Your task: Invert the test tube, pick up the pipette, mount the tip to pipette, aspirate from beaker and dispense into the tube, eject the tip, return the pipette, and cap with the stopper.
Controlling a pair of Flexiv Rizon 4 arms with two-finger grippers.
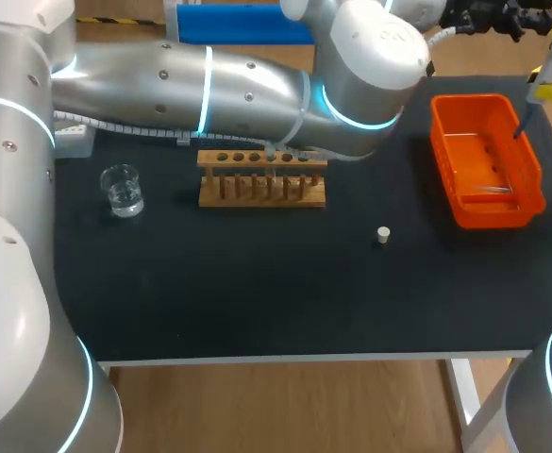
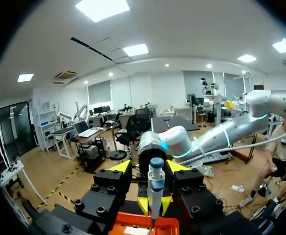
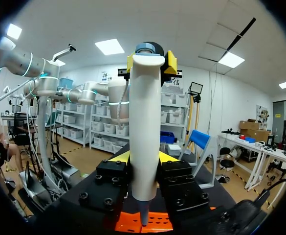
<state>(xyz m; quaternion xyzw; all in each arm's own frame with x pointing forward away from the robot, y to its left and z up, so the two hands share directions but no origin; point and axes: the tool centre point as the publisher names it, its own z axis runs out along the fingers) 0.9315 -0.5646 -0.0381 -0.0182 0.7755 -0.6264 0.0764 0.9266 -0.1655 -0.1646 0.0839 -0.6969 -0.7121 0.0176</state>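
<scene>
Right gripper (image 3: 143,159): fingers clamped on the white pipette (image 3: 143,122) body from both sides, holding it upright. Left gripper (image 2: 150,169): fingers spread wide either side of the pipette head, with a gap on both sides, so not gripping.

Thin dark bare shaft is at the pipette's lower end, with no tip on it. It hangs over the orange tray (image 1: 443,142) at the tabletop's far right corner, apart from the tray floor.

Likely step: tip just ejected into the tray. A few pale bits lie in the tray, too small to tell what they are.

Next move calls for the left fingers to draw away from the pipette head. Meanwhile the right must hold firm. Which button is which cannot be made out.

Room:
- Pipette is right by the tabletop's right edge, so little margin there.
- Left arm (image 1: 257,90) lies along the far edge, low above the wooden rack (image 1: 261,193), so pulling it back needs care.
- Beaker (image 1: 123,191) is near the left edge.
- Stopper (image 1: 382,235) sits alone mid-tabletop, between rack and tray.
- Widest room for moving looks to be over the near half of the tabletop (image 1: 257,302).
</scene>
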